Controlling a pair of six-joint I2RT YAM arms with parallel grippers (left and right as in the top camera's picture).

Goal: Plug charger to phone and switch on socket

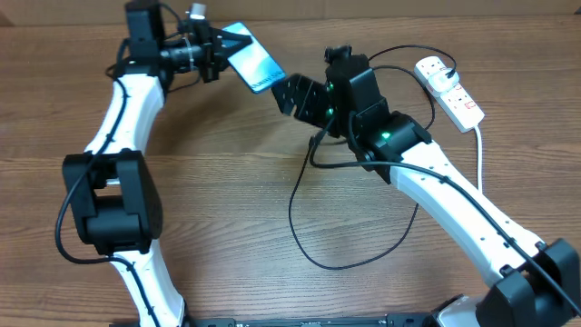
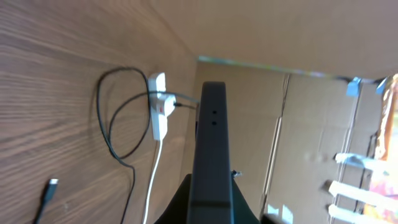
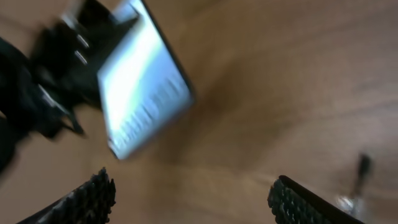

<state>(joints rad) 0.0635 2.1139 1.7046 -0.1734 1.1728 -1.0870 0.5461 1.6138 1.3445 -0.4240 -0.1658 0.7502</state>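
My left gripper (image 1: 218,50) is shut on the phone (image 1: 255,65) and holds it tilted above the back of the table, blue screen up. In the left wrist view the phone (image 2: 211,149) shows edge-on between the fingers. My right gripper (image 1: 284,94) is open and empty just right of the phone's free end. In the blurred right wrist view its fingers (image 3: 196,199) frame bare table below the phone (image 3: 143,81). The white socket strip (image 1: 449,89) lies at the back right with the charger's black cable (image 1: 304,227) looped from it. The cable's connector (image 2: 50,186) lies loose on the table.
The strip's thick white cord (image 1: 479,150) runs down the right side. The strip (image 2: 158,115) and its black plug (image 2: 169,102) also show in the left wrist view. Cardboard walls (image 2: 298,124) stand behind the table. The connector shows blurred at lower right in the right wrist view (image 3: 359,177).
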